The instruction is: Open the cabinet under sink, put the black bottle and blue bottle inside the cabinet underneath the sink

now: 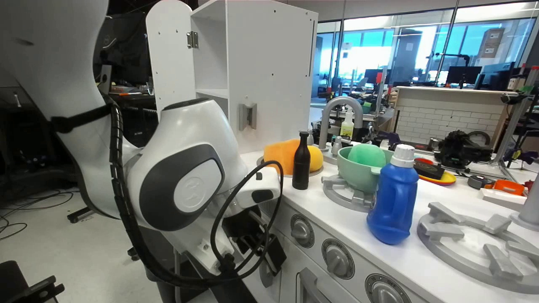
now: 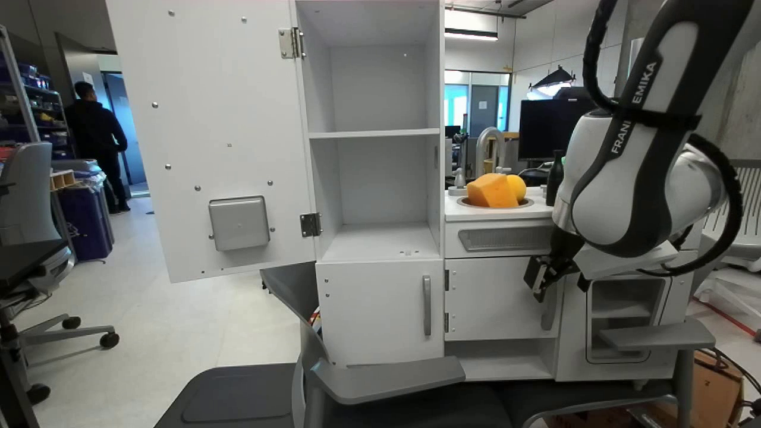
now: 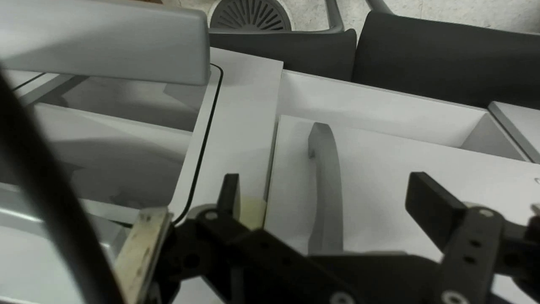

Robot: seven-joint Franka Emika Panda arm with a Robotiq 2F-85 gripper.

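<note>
The cabinet (image 2: 493,297) is closed, its door barring the way in; the low compartment (image 2: 514,364) beneath gives a hand room from the front, though a grey armrest (image 2: 386,380) overlaps its lower left corner. Another armrest (image 2: 660,337) juts before the oven (image 2: 574,336). The gripper (image 3: 324,190) is spread wide, with the door handle (image 3: 331,169) between its fingers (image 3: 434,207) and room to either side; how deep the tips reach, I can't make out. Up on the counter (image 1: 337,216), I see a passage along the front between the black bottle (image 1: 301,166) and the blue bottle (image 1: 387,202), hemmed in behind by a green bowl (image 1: 358,174). An orange block (image 2: 492,191) takes up much of the sink (image 2: 525,204).
</note>
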